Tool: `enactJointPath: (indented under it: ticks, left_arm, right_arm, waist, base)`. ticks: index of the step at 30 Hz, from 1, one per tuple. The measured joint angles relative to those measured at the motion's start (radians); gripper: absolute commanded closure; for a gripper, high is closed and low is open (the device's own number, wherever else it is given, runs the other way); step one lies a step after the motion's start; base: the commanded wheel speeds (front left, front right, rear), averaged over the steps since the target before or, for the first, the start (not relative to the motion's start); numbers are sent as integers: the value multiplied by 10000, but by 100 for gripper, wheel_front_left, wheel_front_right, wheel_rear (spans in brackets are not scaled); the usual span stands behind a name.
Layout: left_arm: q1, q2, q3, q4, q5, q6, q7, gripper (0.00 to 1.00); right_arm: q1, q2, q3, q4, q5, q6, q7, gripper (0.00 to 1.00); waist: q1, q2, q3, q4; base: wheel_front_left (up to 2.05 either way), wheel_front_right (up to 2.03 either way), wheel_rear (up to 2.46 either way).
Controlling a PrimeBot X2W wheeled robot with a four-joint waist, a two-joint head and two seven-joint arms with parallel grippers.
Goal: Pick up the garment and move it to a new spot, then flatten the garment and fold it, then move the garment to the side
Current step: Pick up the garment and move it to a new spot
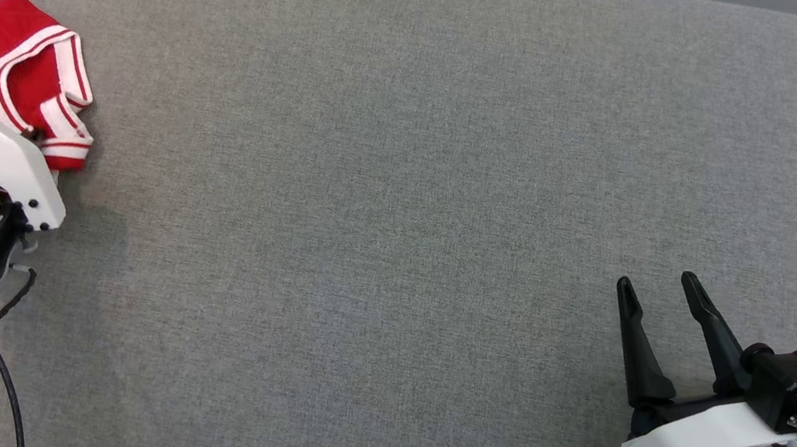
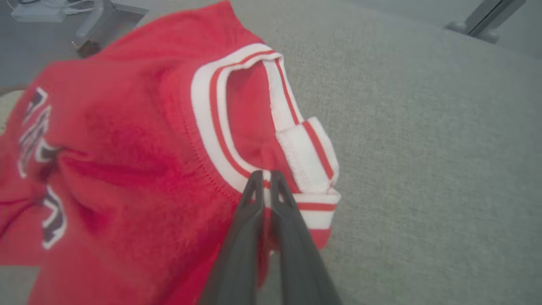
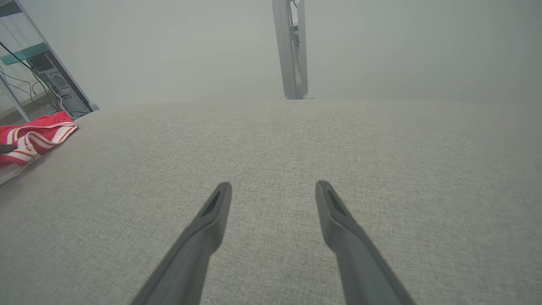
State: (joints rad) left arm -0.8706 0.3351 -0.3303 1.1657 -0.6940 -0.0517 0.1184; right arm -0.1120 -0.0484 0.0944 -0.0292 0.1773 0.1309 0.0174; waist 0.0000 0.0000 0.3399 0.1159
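Left fingers (image 2: pixel 253 195) pinch shut on the striped trim of the red garment (image 2: pixel 127 148), bunched at the surface's (image 1: pixel 405 178) far-left edge, ready, it seems, for the lift, while the right fingers (image 1: pixel 637 343) hover spread open, near right.

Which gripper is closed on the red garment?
The left gripper: it pinches the garment at its striped trim; the right gripper stands open, away from it.

Grey fabric surface (image 1: pixel 405 178) w/ metal post (image 3: pixel 292 51) behind.
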Motion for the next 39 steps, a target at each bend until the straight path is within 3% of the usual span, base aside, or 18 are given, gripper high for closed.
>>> enactJointPath:
  ticks: [12, 21, 26, 33, 39]
  left_arm:
    - [-1162, 443, -217, -663, 546, 81, -2318, 100]
    - [-1024, 378, -692, -2692, 917, 58, -2901, 100]
    - [156, -31, -1198, -4775, 1035, 196, -2489, 100]
    - [1954, -462, -2134, -8163, 1072, 715, -1361, 100]
    - [2677, -965, -3120, -9827, 1114, 800, -476, 100]
  right_arm:
    - [236, 4, -153, 119, 186, 0, -104, 0]
    - [587, 6, -282, 188, 454, 0, -194, 0]
    - [747, 4, -443, 178, 621, 0, -267, 0]
    - [759, 2, -571, 113, 708, 0, -357, 0]
    - [577, -4, -537, 117, 807, 0, -535, 0]
  waist:
    - [0, 0, -961, 224]
    - [0, 0, -1973, 220]
    - [0, 0, -2268, -87]
    - [0, 0, -2315, -783]
    - [-1, 0, -2104, -1605]
  base:
    - [0, 0, 0]
    - [0, 0, 0]
    - [0, 0, 0]
    - [0, 0, 0]
    - [0, 0, 0]
